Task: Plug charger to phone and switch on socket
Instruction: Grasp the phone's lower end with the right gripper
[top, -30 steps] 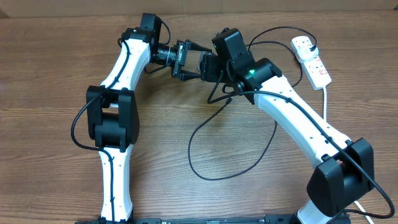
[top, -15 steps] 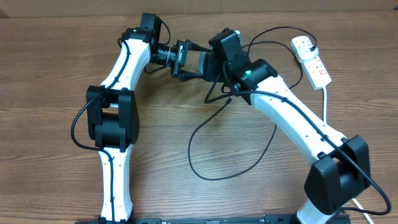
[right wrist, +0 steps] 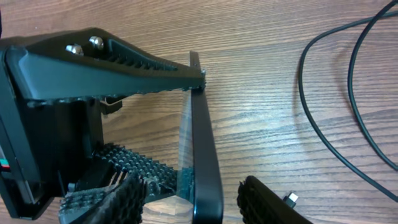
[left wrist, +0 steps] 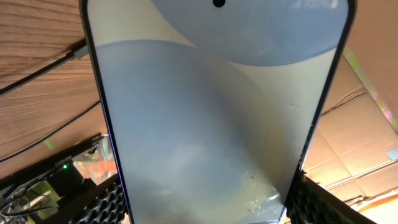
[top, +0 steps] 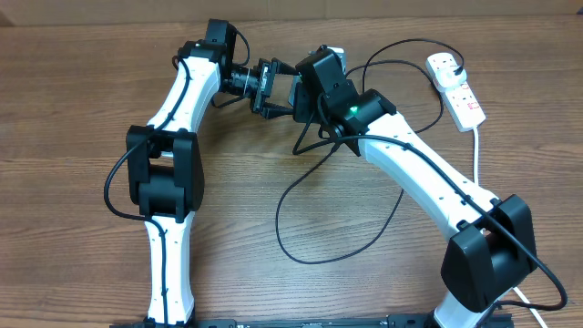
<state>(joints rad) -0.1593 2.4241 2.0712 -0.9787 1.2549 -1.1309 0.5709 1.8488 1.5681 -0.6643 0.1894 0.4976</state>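
Observation:
My left gripper [top: 284,89] is shut on the phone [left wrist: 217,112] and holds it on edge above the table at the far middle. Its textured pads [left wrist: 99,205] press both long sides. My right gripper [top: 303,94] is open and straddles the phone's thin black edge [right wrist: 205,162], with a gap at the right finger [right wrist: 267,202]. The charger's small connector tip [right wrist: 290,199] shows just beyond that finger. The black cable [top: 337,246] lies in loops. Its black plug [top: 459,66] sits in the white socket strip [top: 465,100] at the far right.
Cable strands cross the wood to the right of the phone [right wrist: 323,124]. The strip's thick white cord [top: 477,150] runs toward the front along the right edge. Both arms crowd the far middle of the table.
My right gripper has moved left and closed in around the phone held by the left gripper. The cable end below it has not moved. The left arm has not moved.

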